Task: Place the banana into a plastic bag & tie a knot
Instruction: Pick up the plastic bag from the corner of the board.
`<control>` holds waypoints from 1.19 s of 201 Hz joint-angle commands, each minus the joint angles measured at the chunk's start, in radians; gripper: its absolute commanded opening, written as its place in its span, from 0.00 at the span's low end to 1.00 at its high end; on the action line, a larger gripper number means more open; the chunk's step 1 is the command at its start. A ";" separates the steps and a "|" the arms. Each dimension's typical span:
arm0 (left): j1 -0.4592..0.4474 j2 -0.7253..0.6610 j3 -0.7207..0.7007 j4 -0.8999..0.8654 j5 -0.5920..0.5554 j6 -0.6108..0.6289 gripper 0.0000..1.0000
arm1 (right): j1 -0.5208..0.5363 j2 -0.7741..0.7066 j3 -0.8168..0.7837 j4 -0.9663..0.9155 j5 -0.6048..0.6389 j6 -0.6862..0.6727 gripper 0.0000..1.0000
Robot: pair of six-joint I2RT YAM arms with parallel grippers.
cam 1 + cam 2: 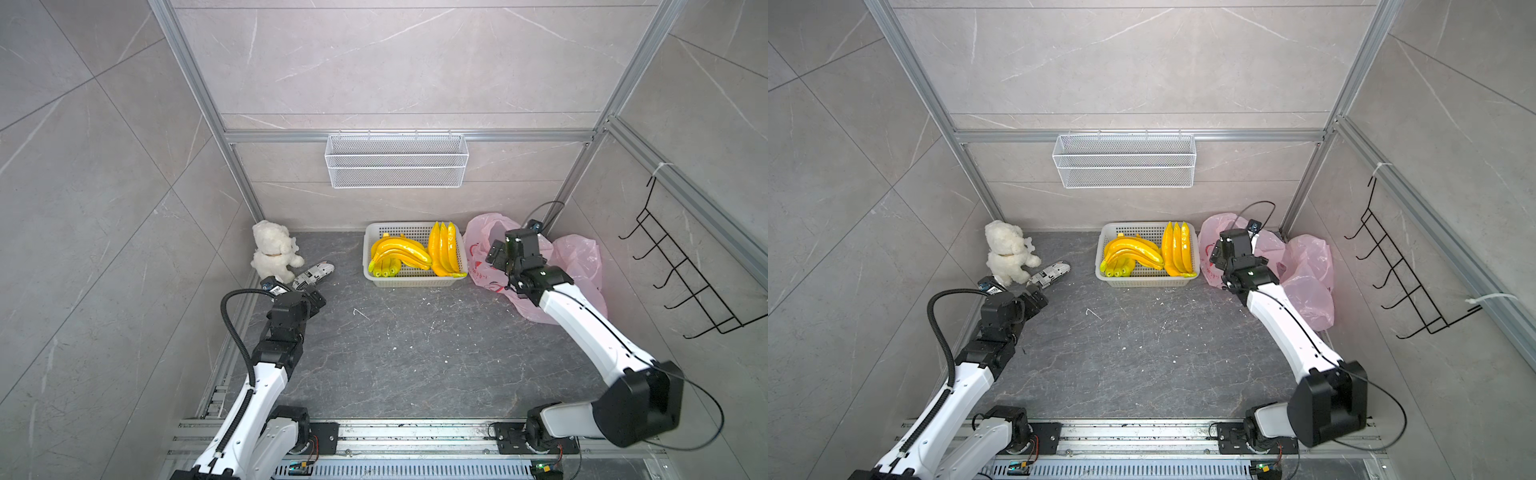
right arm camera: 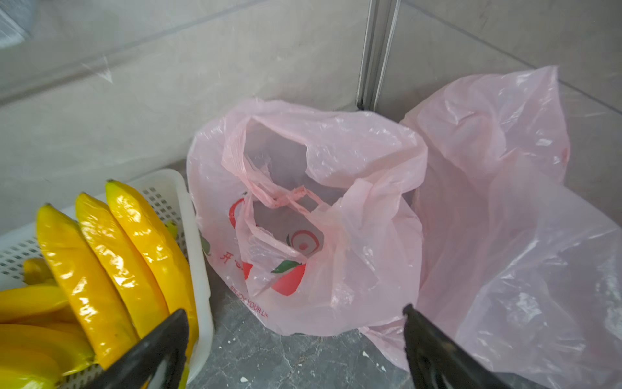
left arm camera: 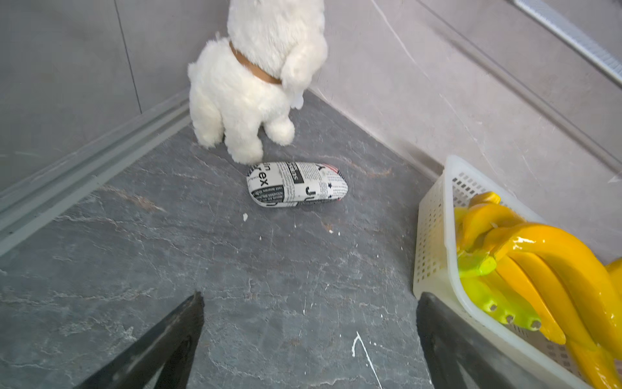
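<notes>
Your right gripper (image 2: 294, 311) gapes empty at the pink bag (image 2: 353, 235), basket (image 2: 198, 269) of bananas (image 2: 134, 242) beside one finger; left gripper (image 3: 309, 296), open too, faces printed case (image 3: 296, 183) and plush dog (image 3: 255, 77)

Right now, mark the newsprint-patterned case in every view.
Top view: newsprint-patterned case lies on the floor beside the white plush toy, left of centre.
Top view: same spot by the plush.
Left wrist: at the plush's feet.
Right wrist: not in it.
Shared landmark: the white basket of bananas, in all four.
</notes>
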 commanded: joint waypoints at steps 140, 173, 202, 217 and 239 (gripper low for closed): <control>-0.059 0.115 0.136 -0.141 0.142 0.045 0.99 | -0.104 0.366 0.303 -0.344 0.092 0.104 0.53; -0.141 0.122 0.191 -0.187 0.099 0.048 0.99 | -0.105 0.269 0.205 -0.296 0.123 0.114 0.15; -0.237 0.154 0.279 -0.243 0.064 0.053 0.99 | -0.104 0.115 0.113 -0.256 0.137 0.110 0.00; -0.300 0.176 0.330 -0.265 0.040 0.059 0.98 | -0.104 0.010 0.065 -0.228 0.128 0.091 0.00; -0.386 0.212 0.411 -0.298 0.010 0.063 0.97 | -0.103 -0.132 0.018 -0.198 0.053 0.042 0.00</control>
